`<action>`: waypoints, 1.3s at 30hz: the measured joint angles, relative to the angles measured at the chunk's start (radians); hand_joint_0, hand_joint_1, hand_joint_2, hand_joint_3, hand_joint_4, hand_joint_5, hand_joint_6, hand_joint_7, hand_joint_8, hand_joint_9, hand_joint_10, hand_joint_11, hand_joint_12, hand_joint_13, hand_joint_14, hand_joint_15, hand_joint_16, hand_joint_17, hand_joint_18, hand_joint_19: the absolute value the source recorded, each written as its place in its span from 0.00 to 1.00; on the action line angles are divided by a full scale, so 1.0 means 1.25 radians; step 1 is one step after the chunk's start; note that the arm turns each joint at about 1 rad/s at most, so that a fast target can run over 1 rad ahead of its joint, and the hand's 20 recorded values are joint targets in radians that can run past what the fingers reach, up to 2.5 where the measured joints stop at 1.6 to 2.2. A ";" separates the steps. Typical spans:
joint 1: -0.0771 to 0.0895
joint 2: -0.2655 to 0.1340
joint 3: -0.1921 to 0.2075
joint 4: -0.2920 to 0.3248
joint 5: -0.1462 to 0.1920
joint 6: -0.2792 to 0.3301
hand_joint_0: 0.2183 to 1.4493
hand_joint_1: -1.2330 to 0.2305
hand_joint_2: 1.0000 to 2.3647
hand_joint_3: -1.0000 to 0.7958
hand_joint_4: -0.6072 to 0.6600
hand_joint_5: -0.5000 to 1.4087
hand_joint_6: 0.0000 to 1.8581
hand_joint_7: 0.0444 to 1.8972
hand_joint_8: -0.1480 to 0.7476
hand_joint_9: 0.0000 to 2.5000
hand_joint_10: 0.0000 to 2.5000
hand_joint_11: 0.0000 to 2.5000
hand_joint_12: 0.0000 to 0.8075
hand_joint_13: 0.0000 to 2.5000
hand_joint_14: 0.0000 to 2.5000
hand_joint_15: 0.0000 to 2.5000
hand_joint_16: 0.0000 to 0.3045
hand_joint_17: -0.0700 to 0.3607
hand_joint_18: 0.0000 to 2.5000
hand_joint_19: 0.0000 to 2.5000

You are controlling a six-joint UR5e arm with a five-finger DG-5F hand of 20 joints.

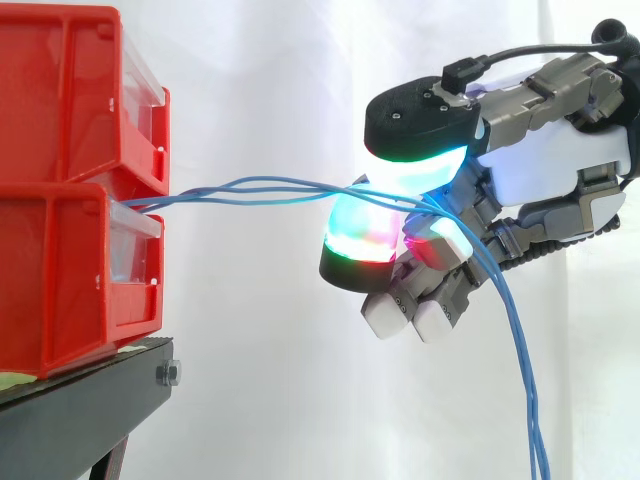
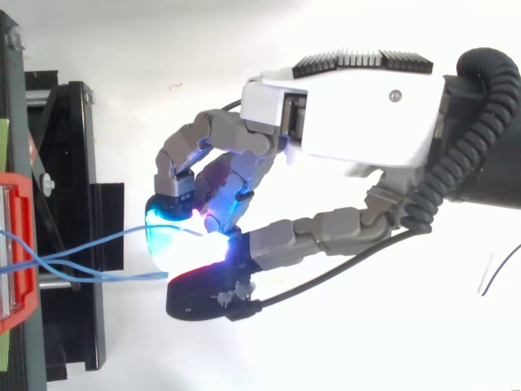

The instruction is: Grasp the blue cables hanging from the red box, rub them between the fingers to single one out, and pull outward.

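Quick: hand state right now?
Hand: shut on the blue cables, pinched between thumb and fingers.

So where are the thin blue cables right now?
In the side view the thin blue cables stretch from the lower red plastic bin on the left to the hand, which pinches them.

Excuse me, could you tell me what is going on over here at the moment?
The robot hand is pinching the blue cables that come out of the lower red bin on the black stand. The cables run roughly level from the bin to its glowing fingertips, and their loose ends hang down beyond the grip. Several strands sit in the grip together, so none has been singled out yet.
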 measured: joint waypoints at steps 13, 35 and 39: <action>0.001 0.011 0.000 0.000 0.014 -0.025 0.34 0.30 0.00 0.56 0.56 0.20 0.49 0.43 0.67 0.50 0.00 0.35 0.55 0.34 0.01 0.14 0.19 0.47 0.36 0.12; 0.003 0.022 0.001 0.003 0.095 -0.234 0.34 0.30 0.00 0.55 0.58 0.20 0.49 0.42 0.66 0.50 0.01 0.34 0.55 0.33 0.00 0.14 0.19 0.47 0.35 0.13; 0.003 0.022 0.001 0.004 0.097 -0.257 0.34 0.31 0.00 0.55 0.58 0.20 0.49 0.43 0.66 0.50 0.01 0.34 0.55 0.33 0.00 0.14 0.19 0.47 0.35 0.13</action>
